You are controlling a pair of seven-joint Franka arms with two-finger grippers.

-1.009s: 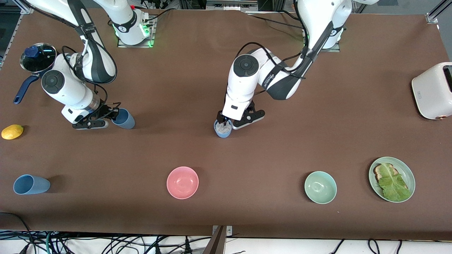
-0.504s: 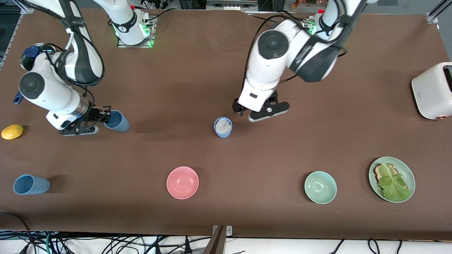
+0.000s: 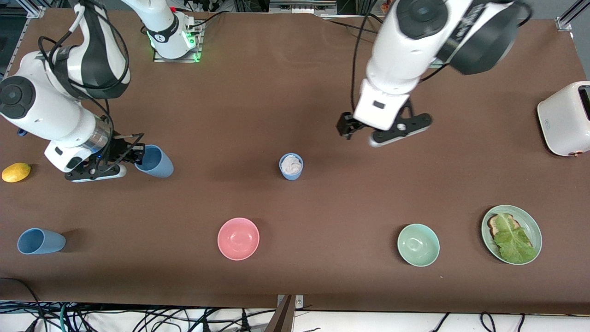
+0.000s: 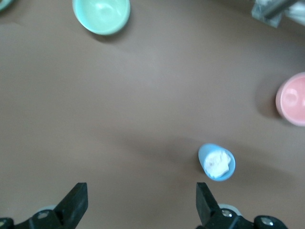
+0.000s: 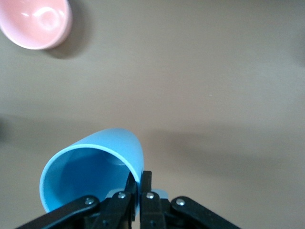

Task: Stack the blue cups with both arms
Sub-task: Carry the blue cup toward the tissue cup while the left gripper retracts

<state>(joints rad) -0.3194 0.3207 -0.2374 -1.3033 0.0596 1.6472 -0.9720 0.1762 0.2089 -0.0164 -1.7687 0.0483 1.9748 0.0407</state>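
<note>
Premises: a robotics laboratory staged with kitchen items. Evidence follows. Two white arms (image 3: pixel 401 55) are bolted to metal base plates (image 3: pixel 177 53) on a large desk (image 3: pixel 295 92) under a brown cover. Aluminium framing (image 3: pixel 569 16) stands at the desk corner. Loose cables (image 3: pixel 138 318) lie tangled beneath the front edge. Household props are spread across the surface: a toaster (image 3: pixel 564 119), a lidded saucepan (image 3: pixel 20 124), a lemon (image 3: pixel 16 172), bowls (image 3: pixel 238 238), and a plate of bread and lettuce (image 3: pixel 511 234).
</note>
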